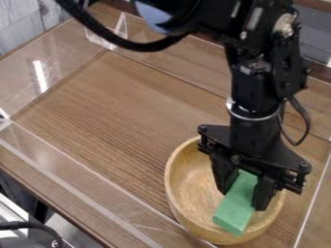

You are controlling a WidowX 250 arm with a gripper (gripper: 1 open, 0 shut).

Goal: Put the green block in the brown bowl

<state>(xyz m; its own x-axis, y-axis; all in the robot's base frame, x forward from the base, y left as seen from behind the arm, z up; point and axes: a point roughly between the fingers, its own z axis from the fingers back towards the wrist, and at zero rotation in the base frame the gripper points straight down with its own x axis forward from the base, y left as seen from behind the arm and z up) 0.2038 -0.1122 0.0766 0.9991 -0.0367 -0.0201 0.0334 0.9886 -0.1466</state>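
A wood-grain bench (116, 107) with dark streaks fills the view, fenced by low clear plastic walls (58, 48) whose edges catch the light; beyond the far wall lies a paler surface, blurred. No writing or label can be read anywhere.

At the near right corner sits the large round light-brown wooden bowl (181, 189) with a thick rim, its right side close to the clear wall and its near edge close to the bench's front edge. The bench to the left and behind the bowl lies bare, giving wide room on that side and little on the right.

The black robot arm (265, 68) comes down from the top of the view, and its black gripper (250, 189) points straight down into the bowl. Its jaws stand at a middling width, closed on the upper end of the flat bright green rectangular block (238, 210). The block hangs tilted inside the bowl; whether its lower end touches the bowl's floor cannot be told.
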